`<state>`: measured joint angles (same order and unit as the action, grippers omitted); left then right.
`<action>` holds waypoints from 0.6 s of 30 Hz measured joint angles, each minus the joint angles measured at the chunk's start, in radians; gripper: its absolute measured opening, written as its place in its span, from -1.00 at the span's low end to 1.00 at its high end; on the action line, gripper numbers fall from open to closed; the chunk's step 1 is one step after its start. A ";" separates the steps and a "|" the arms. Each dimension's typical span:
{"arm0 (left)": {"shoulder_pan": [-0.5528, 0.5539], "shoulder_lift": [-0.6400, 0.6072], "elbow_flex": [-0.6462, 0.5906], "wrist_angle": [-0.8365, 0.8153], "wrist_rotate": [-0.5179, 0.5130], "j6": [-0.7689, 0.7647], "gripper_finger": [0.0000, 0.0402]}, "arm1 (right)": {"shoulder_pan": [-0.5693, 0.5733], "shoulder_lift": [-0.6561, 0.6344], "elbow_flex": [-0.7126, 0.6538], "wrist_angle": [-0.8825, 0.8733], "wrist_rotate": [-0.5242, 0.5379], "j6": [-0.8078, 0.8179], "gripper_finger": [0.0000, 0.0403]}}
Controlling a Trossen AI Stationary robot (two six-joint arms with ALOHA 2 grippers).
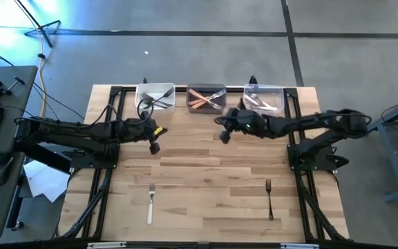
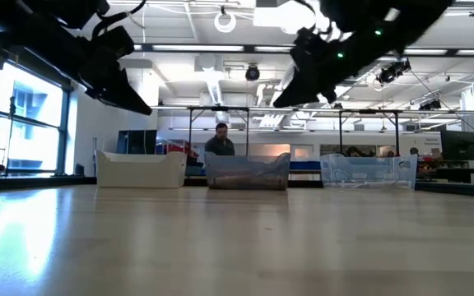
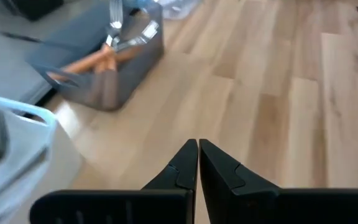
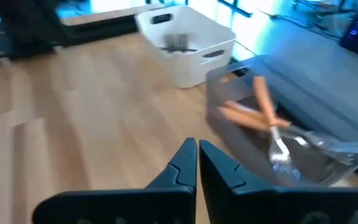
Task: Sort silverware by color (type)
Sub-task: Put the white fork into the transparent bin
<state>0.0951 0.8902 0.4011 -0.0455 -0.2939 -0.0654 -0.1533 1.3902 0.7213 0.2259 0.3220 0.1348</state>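
Behind the pale wooden bench (image 1: 206, 166) stretches a bright workshop, where a person (image 2: 220, 141) sits far off. We see three small bins lined along the bench's far edge: a white plastic bin (image 1: 156, 97) holding black-handled forks, a smoky clear bin (image 1: 206, 97) holding orange-handled forks (image 4: 253, 112), and a clear bin (image 1: 264, 98) with pale ones. Both arms hang just in front of them, the left gripper (image 3: 197, 163) and the right gripper (image 4: 197, 163) each pinched fully together on nothing. Two forks remain near the bench's near edge: a white-handled fork (image 1: 150, 204) towards the left corner, a black-handled fork (image 1: 269, 199) towards the right. We judge the risks ahead to be thin handles lying flat, which closing fingers could skid off, and a fork landing in the wrong bin.
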 joint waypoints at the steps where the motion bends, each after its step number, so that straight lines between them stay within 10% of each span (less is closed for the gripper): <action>1: -0.016 0.000 0.000 -0.013 0.000 -0.020 -0.96 | 0.014 -0.019 -0.036 0.029 -0.001 0.003 -1.00; 18: -0.365 0.151 0.251 -0.674 -0.024 -0.629 -0.96 | 0.065 -0.098 -0.350 0.393 0.049 0.000 -1.00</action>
<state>-0.2696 1.0415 0.6524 -0.7198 -0.3178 -0.6948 -0.0887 1.2918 0.3717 0.6189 0.3707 0.1344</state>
